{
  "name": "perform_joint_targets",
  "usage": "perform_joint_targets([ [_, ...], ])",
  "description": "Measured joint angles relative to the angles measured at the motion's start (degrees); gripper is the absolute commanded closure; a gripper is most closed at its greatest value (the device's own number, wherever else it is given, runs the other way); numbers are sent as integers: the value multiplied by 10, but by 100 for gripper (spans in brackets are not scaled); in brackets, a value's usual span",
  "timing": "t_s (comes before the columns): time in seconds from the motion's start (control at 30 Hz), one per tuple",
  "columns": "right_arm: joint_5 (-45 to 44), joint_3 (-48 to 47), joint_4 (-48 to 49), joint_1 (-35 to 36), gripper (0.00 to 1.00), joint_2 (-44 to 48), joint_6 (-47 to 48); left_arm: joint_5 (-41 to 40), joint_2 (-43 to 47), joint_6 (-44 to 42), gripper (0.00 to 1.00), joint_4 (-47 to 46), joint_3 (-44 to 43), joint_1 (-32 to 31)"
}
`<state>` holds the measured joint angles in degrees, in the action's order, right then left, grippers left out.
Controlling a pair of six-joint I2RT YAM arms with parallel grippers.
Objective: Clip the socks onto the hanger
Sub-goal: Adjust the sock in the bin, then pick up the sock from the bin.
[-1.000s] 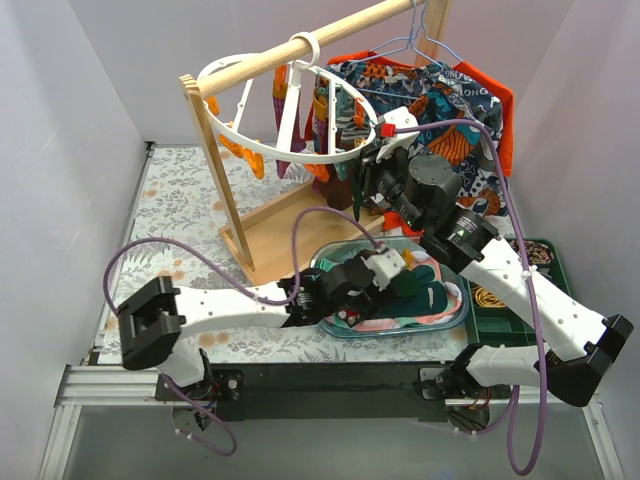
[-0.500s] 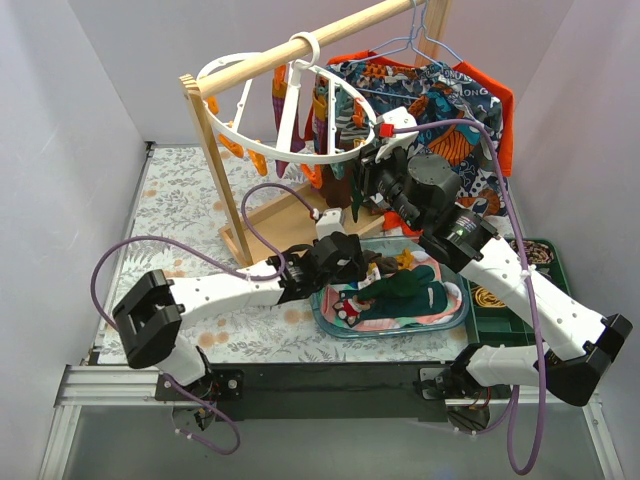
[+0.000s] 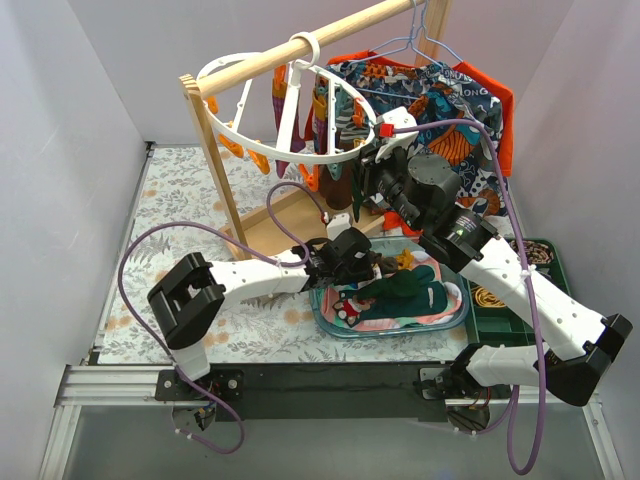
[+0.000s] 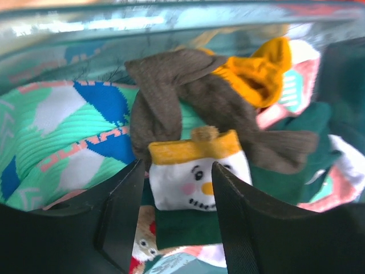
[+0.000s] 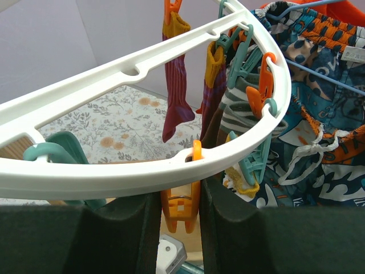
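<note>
Several socks lie heaped in a clear tray (image 3: 455, 322), among them a dark green one (image 3: 405, 290). My left gripper (image 3: 372, 268) hangs low over the tray's left part. In the left wrist view it is open (image 4: 178, 166), with its jaws either side of a sock with a snowman face (image 4: 197, 180). A brown and yellow sock (image 4: 194, 97) lies just beyond, and dark green fabric (image 4: 319, 134) lies to the right. My right gripper (image 3: 362, 170) is up at the white ring hanger (image 3: 238, 133). It is shut (image 5: 179, 197) on an orange clip peg (image 5: 181, 211) under the rim (image 5: 114, 171).
The hanger hooks over a wooden rail (image 3: 330, 35) on a wooden stand. Maroon and striped socks (image 5: 177, 85) hang from other pegs. A patterned orange-blue shirt (image 3: 455, 100) hangs behind on a wire hanger. A dark green tray (image 3: 525, 300) sits at the right.
My left arm came down lower over the tray's left part, and its elbow swung right. A brown and yellow sock now lies on top of the heap. My right arm stayed still.
</note>
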<state>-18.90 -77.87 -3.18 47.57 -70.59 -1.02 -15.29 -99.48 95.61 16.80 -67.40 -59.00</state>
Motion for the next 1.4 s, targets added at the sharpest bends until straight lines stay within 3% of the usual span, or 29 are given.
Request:
perform_joint_targets([
  [0.33,2,0,0,-3,99,0,0,28,-52,-2,64,8,-21,-4],
  [0.43,3,0,0,-3,99,0,0,30,-53,-3,73,9,-25,-9],
  [0.6,6,0,0,-3,99,0,0,38,-53,-9,100,10,-33,-11],
  [0.83,7,0,0,-5,99,0,0,19,-39,-21,100,10,-26,-13],
  [1.0,10,0,0,-7,99,0,0,-24,57,-73,100,-16,31,-14],
  [1.23,16,0,0,-8,99,0,0,-41,232,-190,100,-216,160,8],
  [1.4,24,0,0,-11,99,0,-2,-8,258,-282,100,-364,215,49],
])
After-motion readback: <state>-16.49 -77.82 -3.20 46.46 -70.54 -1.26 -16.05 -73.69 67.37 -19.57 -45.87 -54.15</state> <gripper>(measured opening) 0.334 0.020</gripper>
